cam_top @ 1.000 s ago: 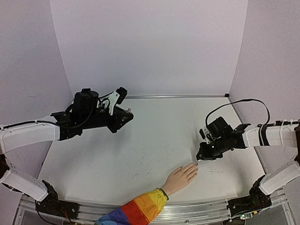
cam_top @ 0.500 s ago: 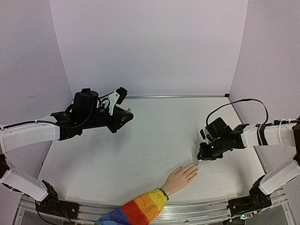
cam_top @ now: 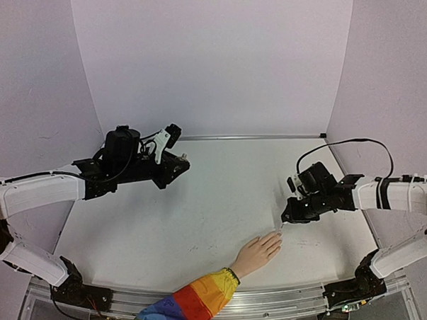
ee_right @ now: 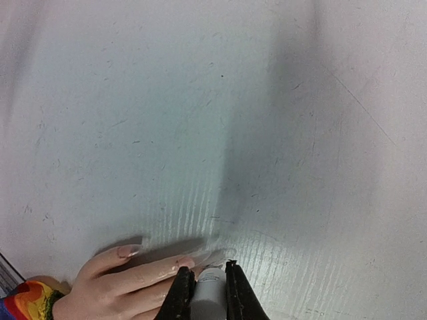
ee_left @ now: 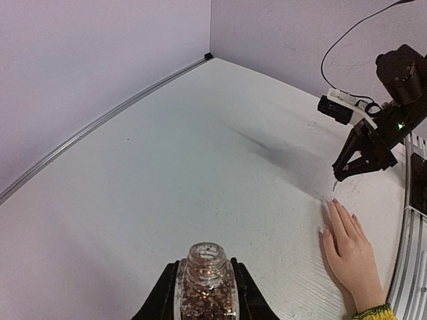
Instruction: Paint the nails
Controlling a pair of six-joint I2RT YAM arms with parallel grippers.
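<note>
- R gripper (ee_right: 208, 273): jaws nearly together, clamped on whitish applicator (ee_right: 208, 297), right over the fingertips of the hand (ee_right: 120, 283); can't tell if it touches.
- L gripper (cam_top: 172, 165): well apart at far left, jaws clamped on bottle (ee_left: 204, 287).
- Bottle: upright, neck uncapped, coppery glitter inside.
- Nails (ee_right: 128, 251): pale, on the hand, which lies flat on table (cam_top: 201, 203) near front edge w/ rainbow sleeve (cam_top: 184, 306).
</note>
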